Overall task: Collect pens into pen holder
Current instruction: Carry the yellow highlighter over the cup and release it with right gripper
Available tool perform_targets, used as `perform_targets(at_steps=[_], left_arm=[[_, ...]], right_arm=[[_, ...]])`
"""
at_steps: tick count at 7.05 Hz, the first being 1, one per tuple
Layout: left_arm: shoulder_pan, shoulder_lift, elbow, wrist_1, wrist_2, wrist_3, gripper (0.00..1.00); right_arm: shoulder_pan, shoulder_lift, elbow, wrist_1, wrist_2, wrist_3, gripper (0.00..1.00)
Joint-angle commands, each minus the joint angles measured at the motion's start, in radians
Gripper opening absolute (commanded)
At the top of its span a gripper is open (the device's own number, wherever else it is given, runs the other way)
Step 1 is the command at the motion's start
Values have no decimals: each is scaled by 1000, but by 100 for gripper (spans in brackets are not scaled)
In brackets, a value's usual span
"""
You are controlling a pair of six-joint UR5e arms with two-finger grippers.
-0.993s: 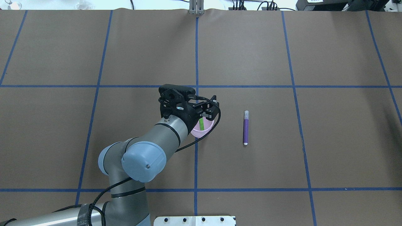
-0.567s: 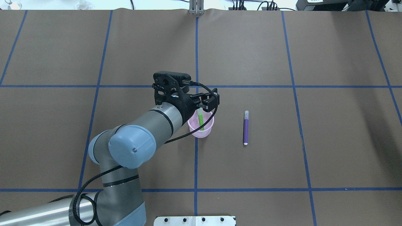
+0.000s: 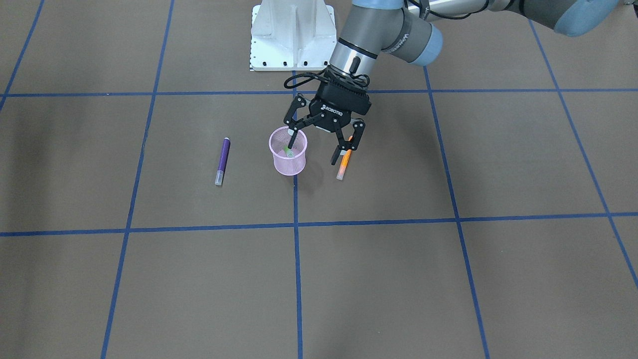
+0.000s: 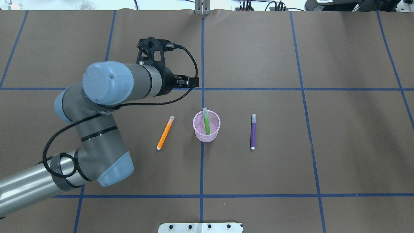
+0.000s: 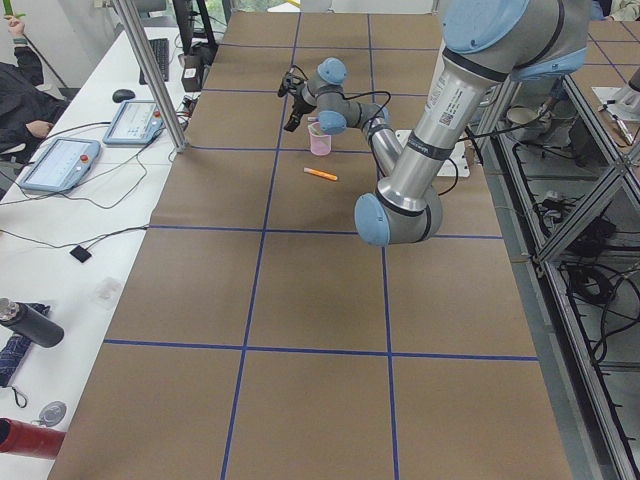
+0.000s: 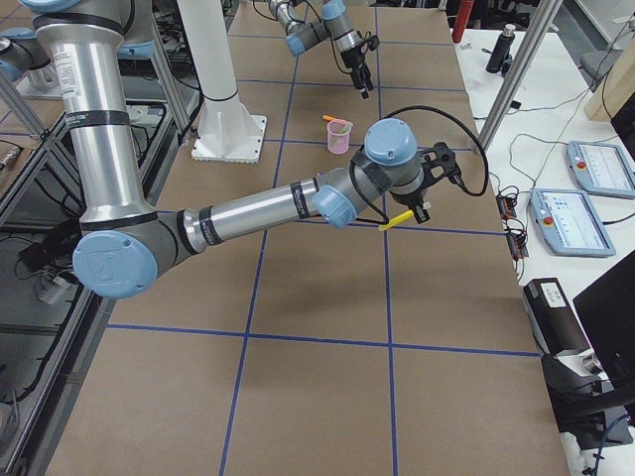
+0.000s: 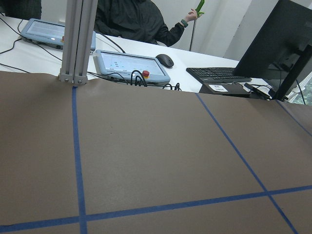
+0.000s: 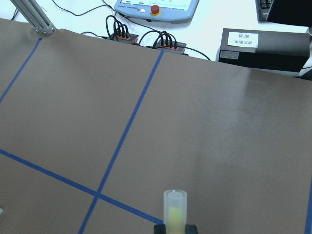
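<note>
The pink mesh pen holder [image 4: 215,130] [image 3: 289,163] stands mid-table with the green pen [image 4: 206,124] leaning inside it. An orange pen [image 4: 165,132] [image 3: 343,167] lies to its left overhead, a purple pen [image 4: 253,132] [image 3: 222,159] to its right. Overhead, my left gripper [image 4: 194,83] sits behind and left of the holder. In the front-facing view this left gripper [image 3: 313,152] hangs open just over the holder, with nothing between its fingers. My right gripper [image 6: 412,210] [image 8: 174,228] is shut on a yellow pen [image 8: 174,207] [image 6: 395,219] and does not show overhead.
The white base plate [image 4: 200,227] [image 3: 291,35] sits at the robot's edge of the table. A metal post [image 4: 202,8] stands at the far edge. Beyond it are teach pendants [image 7: 131,66], a keyboard and a seated person [image 7: 141,19].
My left arm has moved to the left and toward the far edge, away from the pen holder. The green pen stays in the holder, and the orange pen now shows beside it.
</note>
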Motion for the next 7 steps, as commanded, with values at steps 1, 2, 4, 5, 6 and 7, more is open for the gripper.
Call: perform_targets(at_steps=[1, 2, 4, 5, 6, 7], left_arm=[[-78, 7, 8, 84, -210, 14, 100], [-76, 39, 5, 82, -245, 29, 100], [-75, 84, 6, 78, -266, 36, 99], [-75, 105, 11, 72, -269, 72, 99], [-75, 125, 15, 72, -264, 127, 100], [-76, 137, 20, 70, -263, 155, 100]], right_arm=[[-58, 36, 7, 119, -10, 82, 0], [-90, 54, 8, 195, -28, 192, 0], [-181, 94, 16, 342, -114, 389, 0], [-263, 147, 15, 402, -185, 476, 0], [-366, 183, 36, 457, -308, 567, 0], [-493, 203, 68, 471, -470, 647, 0]])
